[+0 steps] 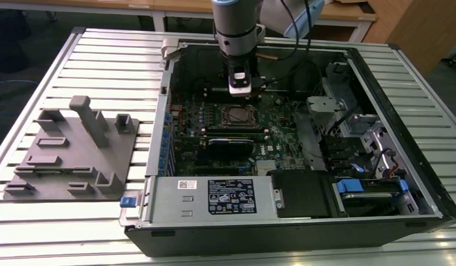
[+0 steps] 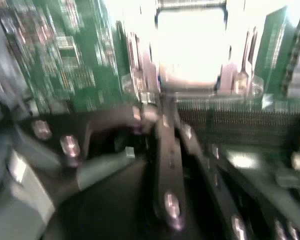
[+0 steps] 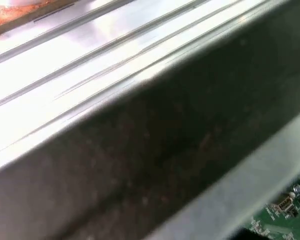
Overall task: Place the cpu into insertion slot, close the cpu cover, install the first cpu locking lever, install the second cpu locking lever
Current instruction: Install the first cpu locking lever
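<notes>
In the exterior view, the insertion slot (image 1: 238,115) is a small square socket with a silvery rim and a dark centre, set in the green board (image 1: 191,149) inside the open computer case. My gripper (image 1: 241,91) hangs from the arm just past the socket's far edge, low over the board. In the second wrist view the gripper (image 2: 166,150) is a dark blurred shape, with the insertion slot (image 2: 190,45) a glaring bright square beyond it. I cannot tell the cpu, the cpu cover or the locking levers apart from the socket's rim.
A grey fixture (image 1: 72,155) with upright posts lies on the slatted table (image 1: 110,61) at the exterior view's left. The case holds a power supply box (image 1: 213,197) near the front, drive bays (image 1: 361,144) at the right and a black card (image 1: 232,145). The first wrist view faces the dark case wall (image 3: 190,150).
</notes>
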`<state>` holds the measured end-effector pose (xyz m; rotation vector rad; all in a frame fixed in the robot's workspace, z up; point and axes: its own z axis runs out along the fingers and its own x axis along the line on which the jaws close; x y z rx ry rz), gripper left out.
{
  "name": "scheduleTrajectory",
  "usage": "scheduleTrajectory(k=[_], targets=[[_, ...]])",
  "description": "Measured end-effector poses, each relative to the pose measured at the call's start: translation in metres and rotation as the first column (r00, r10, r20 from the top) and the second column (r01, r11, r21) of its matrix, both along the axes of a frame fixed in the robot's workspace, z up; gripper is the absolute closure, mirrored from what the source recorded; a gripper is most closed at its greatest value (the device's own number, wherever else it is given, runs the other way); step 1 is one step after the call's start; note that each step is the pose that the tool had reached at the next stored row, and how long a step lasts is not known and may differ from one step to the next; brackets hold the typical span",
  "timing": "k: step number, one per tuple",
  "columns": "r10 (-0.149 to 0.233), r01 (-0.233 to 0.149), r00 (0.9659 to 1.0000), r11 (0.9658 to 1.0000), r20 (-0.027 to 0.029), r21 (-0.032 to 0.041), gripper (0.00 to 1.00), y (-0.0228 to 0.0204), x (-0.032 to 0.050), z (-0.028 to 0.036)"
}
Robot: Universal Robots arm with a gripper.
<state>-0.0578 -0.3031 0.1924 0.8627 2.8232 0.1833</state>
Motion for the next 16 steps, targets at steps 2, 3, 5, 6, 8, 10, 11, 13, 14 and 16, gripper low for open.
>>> scheduleTrajectory(k=[2, 3, 5, 6, 8, 10, 11, 13, 14, 16], targets=[[0.0, 0.0, 1.0, 1.0, -0.0002, -0.0004, 0.89, -0.0001, -0.0001, 0.0002], [0.0, 0.0, 1.0, 1.0, -0.0005, -0.0007, 0.89, -0.0002, -0.0001, 0.0003], [0.0, 0.0, 1.0, 1.0, -0.0008, -0.0006, 0.89, -0.0002, -0.0001, 0.0003], [0.0, 0.0, 1.0, 1.0, -0.0016, -0.0006, 0.89, -0.0002, 0.0, 0.0005], [0.0, 0.0, 1.0, 1.0, -0.0034, -0.0006, 0.89, -0.0002, 0.0, 0.002], [0.0, 0.0, 1.0, 1.0, -0.0054, -0.0007, 0.89, -0.0002, 0.0, 0.0051], [0.0, 0.0, 1.0, 1.0, -0.006, -0.0006, 0.89, -0.0002, 0.0, 0.0068], [0.0, 0.0, 1.0, 1.0, -0.0068, -0.0008, 0.89, -0.0002, 0.0, 0.0106], [0.0, 0.0, 1.0, 1.0, -0.007, -0.0007, 0.89, -0.0002, 0.0, 0.0125], [0.0, 0.0, 1.0, 1.0, -0.007, -0.0007, 0.89, -0.0002, 0.0, 0.015]])
